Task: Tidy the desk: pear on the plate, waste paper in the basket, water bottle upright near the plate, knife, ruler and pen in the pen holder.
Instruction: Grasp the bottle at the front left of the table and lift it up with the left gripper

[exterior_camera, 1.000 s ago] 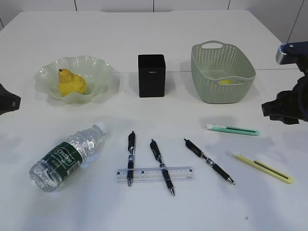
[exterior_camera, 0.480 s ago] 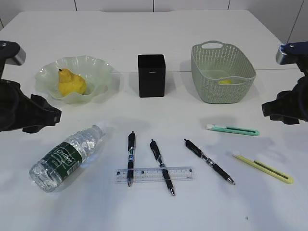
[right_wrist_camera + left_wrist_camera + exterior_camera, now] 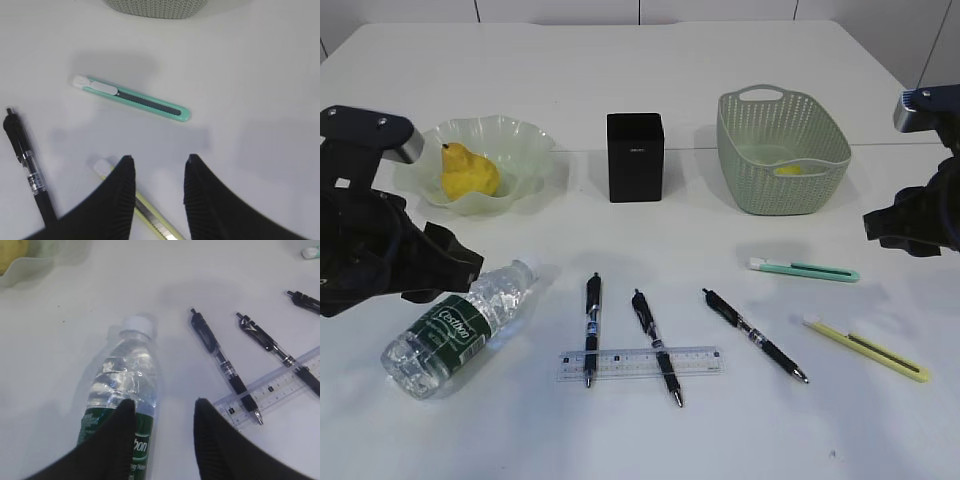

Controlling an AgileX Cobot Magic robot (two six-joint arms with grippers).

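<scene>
Change: the left arm has swung in from the left edge of the exterior view over the last second and now hangs over the lying water bottle [image 3: 458, 328]; the right arm has not moved.
Meaning: by my reading the bottle is the next item, to be stood up near the plate [image 3: 525, 150]; no grasp yet.
Left gripper [image 3: 162, 412]: jaws partly apart and empty, one finger over the bottle's green label, the other over bare desk [image 3: 650, 60] beside it.
Right gripper [image 3: 157, 167]: jaws partly apart and empty, hovering above the yellow utility knife [image 3: 145, 210], clear of it.
Pear [image 3: 467, 172]: already in the plate, so that part looks done.
Basket [image 3: 782, 150]: far right of the desk, with something small and yellow inside; what it is I cannot tell.
Pen holder [image 3: 635, 156]: upright between plate and basket; its inside is not visible.
Pending: three pens, the left pen [image 3: 592, 326] and middle pen [image 3: 655, 346] lying across the clear ruler [image 3: 642, 363], the right pen [image 3: 754, 335] apart; green utility knife [image 3: 804, 269] and the yellow one lie on the desk.
Left wrist view only: the bottle's white cap points away from the gripper, and the jaws sit off-centre on the bottle.
Right wrist view only: the yellow knife's tip lies by the left finger, partly hidden by it.
Exterior view only: plate, holder and basket together, and how far each arm stands from them.
</scene>
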